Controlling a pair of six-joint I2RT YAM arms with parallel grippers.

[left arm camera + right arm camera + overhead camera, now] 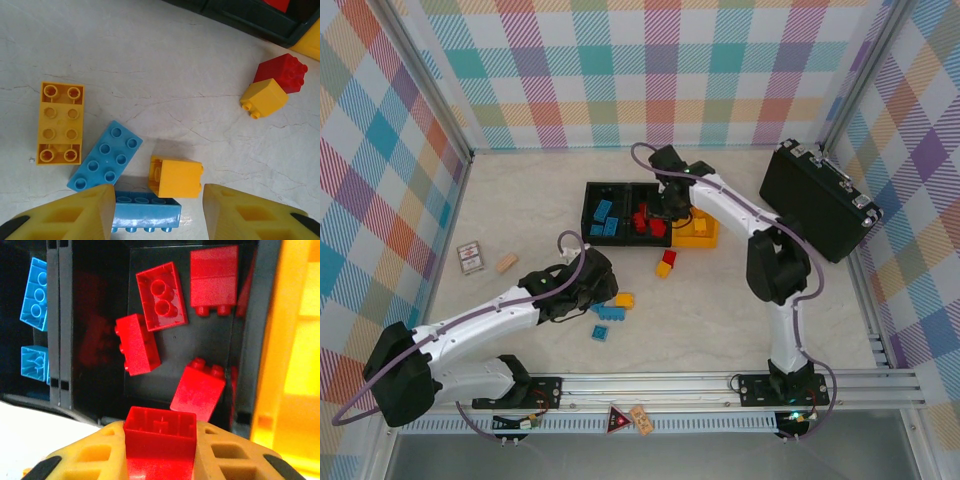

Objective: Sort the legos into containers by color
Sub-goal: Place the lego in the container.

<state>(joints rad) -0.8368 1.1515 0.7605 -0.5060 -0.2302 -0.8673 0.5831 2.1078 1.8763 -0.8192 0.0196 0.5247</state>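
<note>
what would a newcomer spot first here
The right arm hangs over the middle bin, its jaws opening to let go of a red brick, with more red bricks lying below. Nearer the front, the left arm has its open jaws above loose blue and yellow bricks on the table. A big black case stands at the right.

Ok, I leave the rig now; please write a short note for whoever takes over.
Left gripper: open, empty, low over the loose bricks.
Right gripper: opening to let go of the red brick, above the middle black bin.
Done: sorted blue bricks in the left black bin, sorted red bricks in the middle one. The yellow bin holds a yellow brick.
Left: on the table, three loose blue bricks, three loose yellow bricks, one loose red brick; also drop the held one.
</note>
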